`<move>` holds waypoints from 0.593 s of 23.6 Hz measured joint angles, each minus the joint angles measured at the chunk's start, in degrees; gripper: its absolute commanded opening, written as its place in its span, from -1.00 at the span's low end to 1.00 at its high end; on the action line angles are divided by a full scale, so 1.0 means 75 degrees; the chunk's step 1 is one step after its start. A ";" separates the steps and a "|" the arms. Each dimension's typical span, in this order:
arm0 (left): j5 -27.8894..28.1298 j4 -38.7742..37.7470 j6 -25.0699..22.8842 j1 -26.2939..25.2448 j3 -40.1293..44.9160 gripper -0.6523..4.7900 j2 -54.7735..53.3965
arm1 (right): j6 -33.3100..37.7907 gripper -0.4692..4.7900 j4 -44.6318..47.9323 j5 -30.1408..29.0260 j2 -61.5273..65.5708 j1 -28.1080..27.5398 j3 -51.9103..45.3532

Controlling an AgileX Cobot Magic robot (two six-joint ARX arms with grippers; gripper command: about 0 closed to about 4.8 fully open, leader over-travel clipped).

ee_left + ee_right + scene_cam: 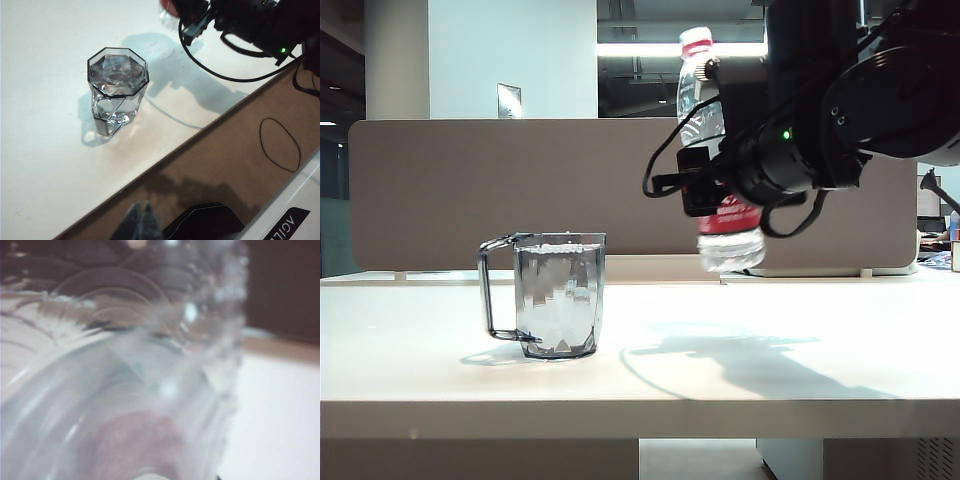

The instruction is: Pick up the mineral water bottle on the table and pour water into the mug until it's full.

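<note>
The white table [740,390] held the mug [558,295], full of water [558,247]. Beyond, the right gripper [712,185] pinched the bottle [718,150] aloft, seemingly upright; its label was mostly hidden. The left gripper was out of view.

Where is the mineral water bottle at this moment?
In the exterior view the mineral water bottle is upright in the air at upper right, held by the right gripper, above the table and right of the mug.
</note>
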State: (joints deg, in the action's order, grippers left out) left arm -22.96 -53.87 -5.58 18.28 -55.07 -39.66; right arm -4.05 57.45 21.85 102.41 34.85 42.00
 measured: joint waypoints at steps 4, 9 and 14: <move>0.0000 -0.0003 0.0000 0.0000 0.0000 -0.78 0.0000 | 0.0647 0.05 -0.0038 -0.0679 0.0122 0.0026 -0.0102; 0.0000 0.0000 0.0000 0.0000 0.0000 -0.78 0.0000 | 0.0769 0.05 0.0507 -0.0702 0.0766 0.0047 -0.0213; 0.0000 0.0000 0.0000 -0.0003 0.0000 -0.78 0.0000 | 0.1288 0.05 0.1058 -0.0848 0.1393 0.0157 -0.0213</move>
State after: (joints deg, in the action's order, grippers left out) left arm -22.96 -53.87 -5.58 18.26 -55.07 -39.66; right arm 5.61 65.39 15.49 112.86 36.03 40.40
